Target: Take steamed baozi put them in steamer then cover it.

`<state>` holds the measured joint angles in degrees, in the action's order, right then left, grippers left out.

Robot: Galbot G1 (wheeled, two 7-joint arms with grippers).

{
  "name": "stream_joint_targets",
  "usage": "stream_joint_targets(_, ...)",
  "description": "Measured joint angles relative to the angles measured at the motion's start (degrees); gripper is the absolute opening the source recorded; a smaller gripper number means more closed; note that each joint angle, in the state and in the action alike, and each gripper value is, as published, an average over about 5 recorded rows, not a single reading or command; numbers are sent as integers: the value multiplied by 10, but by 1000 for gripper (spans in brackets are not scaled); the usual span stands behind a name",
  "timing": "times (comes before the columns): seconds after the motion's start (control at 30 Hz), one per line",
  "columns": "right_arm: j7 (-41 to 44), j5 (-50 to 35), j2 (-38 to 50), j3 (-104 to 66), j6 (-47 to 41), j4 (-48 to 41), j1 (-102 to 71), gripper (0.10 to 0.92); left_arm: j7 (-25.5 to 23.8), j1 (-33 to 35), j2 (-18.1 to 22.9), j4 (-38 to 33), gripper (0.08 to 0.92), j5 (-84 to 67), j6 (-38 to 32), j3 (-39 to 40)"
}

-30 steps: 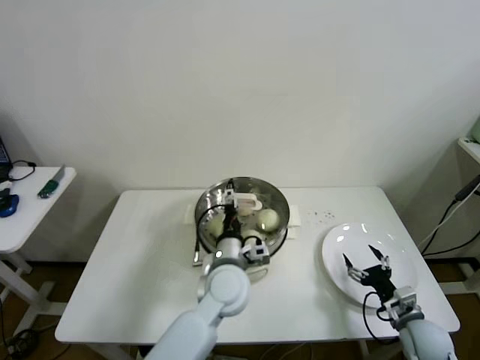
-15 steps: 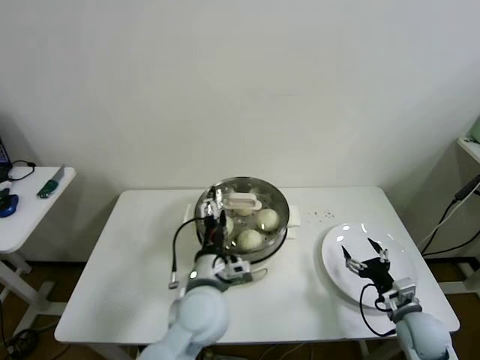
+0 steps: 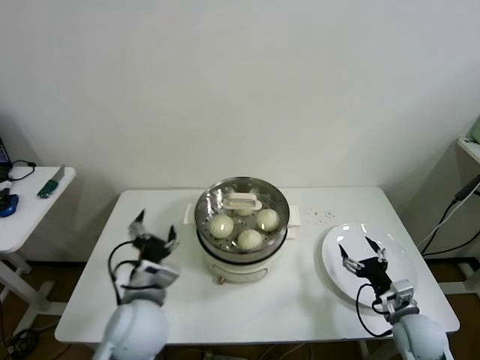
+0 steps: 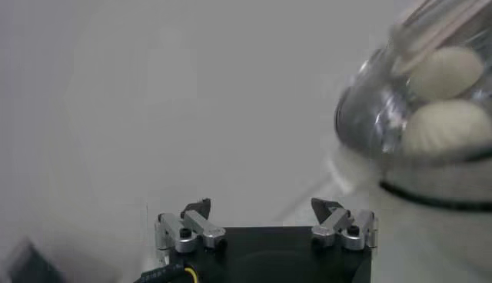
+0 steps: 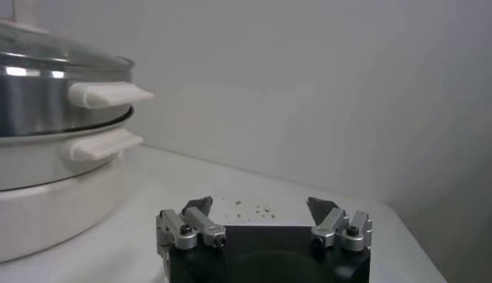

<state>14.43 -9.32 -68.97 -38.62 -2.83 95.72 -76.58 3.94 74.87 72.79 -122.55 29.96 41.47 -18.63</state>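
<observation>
Left arm has pulled clear of the pot. A second ago the left gripper (image 3: pixel 152 241) was over the round shiny stainless-steel steamer basket (image 3: pixel 206 230) on its white electric pot base; now it sits out over the white table (image 3: pixel 300 292), well to the steamer's left, jaws spread wide and holding nothing. The left wrist view confirms it: both fingertips apart, bare tabletop between them, the steamer off to one side.

The round clear glass cover with the cream-white bar handle (image 3: pixel 242 202) sits on the steamer, rim looks seated all round from the head view. Three smooth cream-white baozi (image 3: pixel 250 238) show through the glass; a fourth I can't make out, could be hidden under the handle.

Read: lid placed and released, so the task looks essentially done. Only a retract to rest remains, I'd guess.

Right gripper (image 3: pixel 361 257) is parked low over the flat white plate (image 3: pixel 332 270) at the table's right end, well apart from the pot. Fingers splayed open, nothing held. The plate shows no buns on it. The right wrist view shows the covered steamer's side handles (image 5: pixel 105 94), undisturbed.
</observation>
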Motion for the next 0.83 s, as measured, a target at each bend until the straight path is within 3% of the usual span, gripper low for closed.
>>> stream_joint_targets(0.17,-1,0,-8,0,11,3,-5,823,16,44,18,24,823,-137,-67,-73)
stream_joint_targets(0.5,1,-5,-14,-7,39,11,-18,823,29,77,40,101,823,-297,-303,-131)
stream_joint_targets(0.83,6,-10,-16,-12,55,10,-24,823,34,90,46,137,823,-337,-402,-143)
